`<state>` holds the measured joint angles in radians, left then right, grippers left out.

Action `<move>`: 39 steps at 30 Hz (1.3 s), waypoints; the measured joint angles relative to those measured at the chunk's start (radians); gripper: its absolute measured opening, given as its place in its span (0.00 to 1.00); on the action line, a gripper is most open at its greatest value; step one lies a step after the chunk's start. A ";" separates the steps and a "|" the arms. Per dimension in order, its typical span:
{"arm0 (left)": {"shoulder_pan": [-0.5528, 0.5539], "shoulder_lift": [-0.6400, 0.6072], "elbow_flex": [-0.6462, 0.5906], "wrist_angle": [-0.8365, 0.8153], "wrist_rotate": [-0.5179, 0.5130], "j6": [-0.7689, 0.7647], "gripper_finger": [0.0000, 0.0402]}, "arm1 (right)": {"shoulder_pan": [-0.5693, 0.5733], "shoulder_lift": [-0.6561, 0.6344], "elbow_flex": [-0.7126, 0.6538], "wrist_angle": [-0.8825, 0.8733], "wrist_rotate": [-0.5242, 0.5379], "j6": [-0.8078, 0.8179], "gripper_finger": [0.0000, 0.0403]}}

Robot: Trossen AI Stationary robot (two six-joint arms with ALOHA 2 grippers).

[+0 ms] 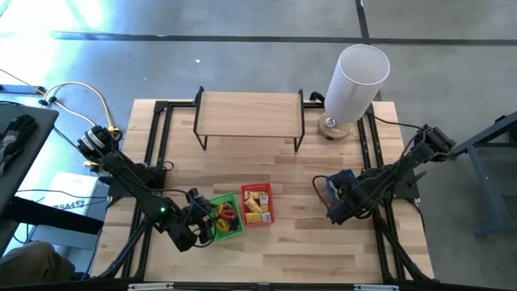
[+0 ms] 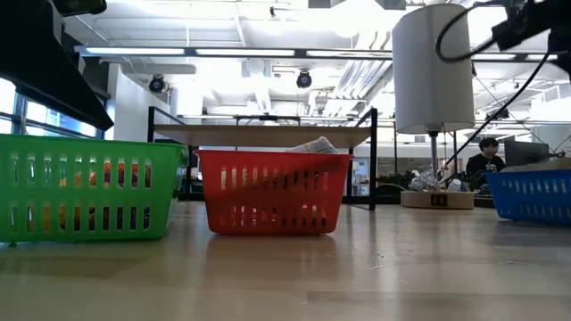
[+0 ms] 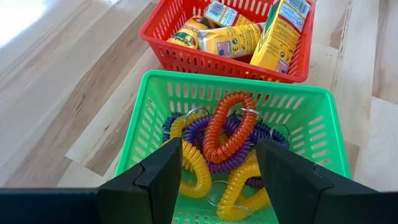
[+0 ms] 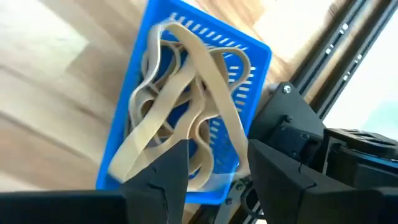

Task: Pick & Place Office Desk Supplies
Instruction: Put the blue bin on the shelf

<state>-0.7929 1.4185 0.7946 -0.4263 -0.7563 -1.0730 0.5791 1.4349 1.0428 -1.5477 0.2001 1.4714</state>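
Right gripper point(image 4: 214, 171) hangs over the blue basket point(image 4: 140, 87) at the right side of the counter point(image 1: 291, 250), fingers parted a modest way with nothing between them. The tan rubber bands point(image 4: 180, 106) lie heaped inside that basket, one loop draped up near the fingertips (touching or just clear, hard to call). By my read this is a drop-off step just finishing, or a fresh reach beginning; the pictures fit either one.

Left gripper point(image 3: 211, 180) hovers over the green basket point(image 3: 317, 134), fingers half open and empty, the coiled rings point(image 3: 227, 127) in orange, purple and yellow piled right beneath. Beside it sits the red basket point(image 3: 168, 40), packed with small yellow packets point(image 3: 227, 37).

What next? If the right arm is done, it needs a straight lift so that draped band doesn't come along for the ride. The left one would have to drop and close on a single coil, tricky in that tangle.

Writing: the packets carry printed labels and a small flag-like mark, but no word reads clearly. The tall white cylinder point(image 1: 355, 81) at the back is plain.
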 joint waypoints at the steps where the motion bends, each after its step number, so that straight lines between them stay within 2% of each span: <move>1: 0.000 0.000 0.000 0.000 0.000 0.000 0.50 | 0.004 0.000 0.012 -0.003 -0.001 -0.007 0.38; 7: 0.000 0.000 0.000 0.000 0.000 0.000 0.50 | 0.019 0.000 0.025 -0.003 -0.017 -0.018 0.37; 15: -0.002 0.000 0.000 0.000 0.000 0.000 0.50 | 0.043 0.000 0.025 0.007 -0.065 -0.323 0.37; 22: -0.002 0.000 0.000 0.000 0.000 0.000 0.50 | 0.142 0.000 0.025 0.152 -0.148 -0.404 0.36; 28: -0.002 0.000 0.000 0.000 0.000 -0.007 0.50 | 0.231 0.010 0.025 0.230 -0.060 -0.486 0.36; 33: -0.002 0.000 0.000 0.000 0.000 -0.017 0.50 | 0.291 0.013 0.024 0.200 -0.060 -0.622 0.36; 39: -0.002 0.000 0.000 0.000 0.000 -0.016 0.50 | 0.303 0.013 -0.026 0.246 -0.070 -0.628 0.36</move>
<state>-0.7948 1.4185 0.7948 -0.4263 -0.7563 -1.0893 0.8825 1.4483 1.0163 -1.3015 0.1301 0.8433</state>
